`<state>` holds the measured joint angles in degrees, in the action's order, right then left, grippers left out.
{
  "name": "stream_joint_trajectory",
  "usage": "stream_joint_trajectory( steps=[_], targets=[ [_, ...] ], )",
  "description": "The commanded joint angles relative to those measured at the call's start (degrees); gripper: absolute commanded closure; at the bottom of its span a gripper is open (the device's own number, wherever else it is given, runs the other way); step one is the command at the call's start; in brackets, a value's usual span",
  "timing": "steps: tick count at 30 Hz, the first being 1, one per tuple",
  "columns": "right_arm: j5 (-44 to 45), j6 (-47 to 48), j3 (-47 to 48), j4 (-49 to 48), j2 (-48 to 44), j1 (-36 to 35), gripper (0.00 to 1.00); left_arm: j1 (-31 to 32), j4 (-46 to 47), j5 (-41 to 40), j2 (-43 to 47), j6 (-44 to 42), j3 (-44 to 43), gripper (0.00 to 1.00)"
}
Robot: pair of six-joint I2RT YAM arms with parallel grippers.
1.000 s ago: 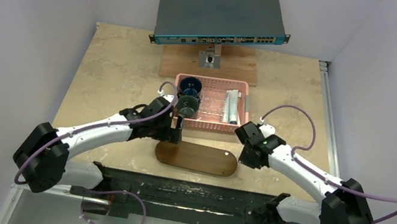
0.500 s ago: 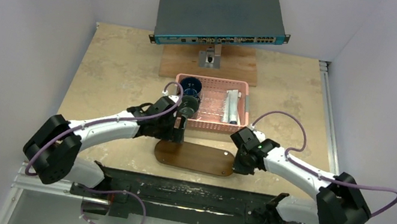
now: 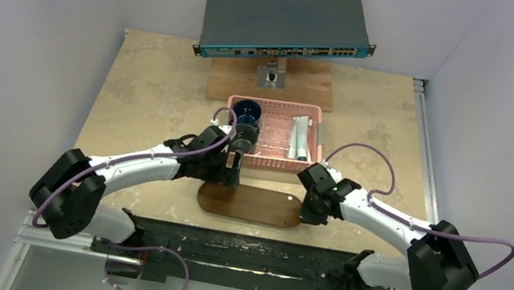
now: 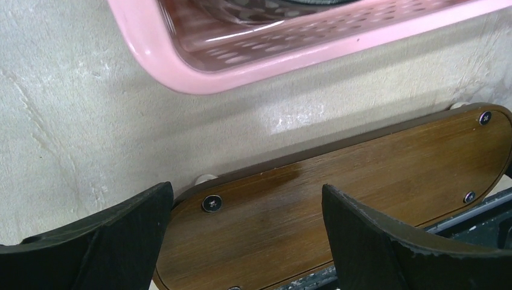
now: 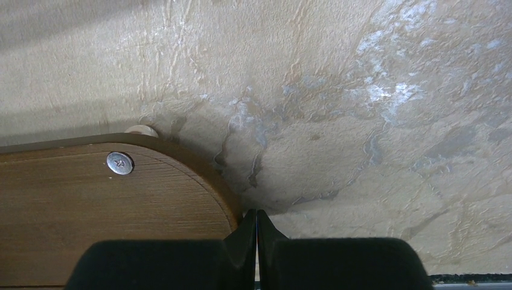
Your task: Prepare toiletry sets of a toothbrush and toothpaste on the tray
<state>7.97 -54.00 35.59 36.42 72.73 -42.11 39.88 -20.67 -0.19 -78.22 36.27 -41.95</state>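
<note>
The beige stone table [image 3: 144,95] carries the pink basket [image 3: 270,165] just beyond my left gripper [image 4: 244,202], which hangs spread wide and empty over one end of the tray [image 4: 362,175]. My right gripper [image 5: 255,217], pinched closed on nothing, sits just beside the tray's other end. The toiletry sets [image 3: 299,138] lie in the basket, beyond both grippers.

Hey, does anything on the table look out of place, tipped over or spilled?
Nothing looks spilled or broken. In the pink basket, the nearer dark mug stands upright, like the blue mug behind it. The tray is bare.
</note>
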Motion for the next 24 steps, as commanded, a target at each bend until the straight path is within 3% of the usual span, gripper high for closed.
stream_joint_trajectory(
  steps=[1, 15, 24],
  targets=[
    [1.19, -0.93, 3.26, -0.57, 0.93, -0.38, 1.00, 0.16, 1.43, 2.15, 2.15, 0.07, 1.49, 0.07],
    [6.23, -0.56, 7.50, 4.09, 2.32, -0.35, 1.00, 0.09, 0.11, 1.24, 5.89, -0.05, 3.88, 0.07],
    [15.44, 1.25, 13.62, 10.63, 2.68, -0.36, 0.96, 0.04, -6.90, -7.50, 11.86, -0.20, -1.45, 0.06]
  ],
)
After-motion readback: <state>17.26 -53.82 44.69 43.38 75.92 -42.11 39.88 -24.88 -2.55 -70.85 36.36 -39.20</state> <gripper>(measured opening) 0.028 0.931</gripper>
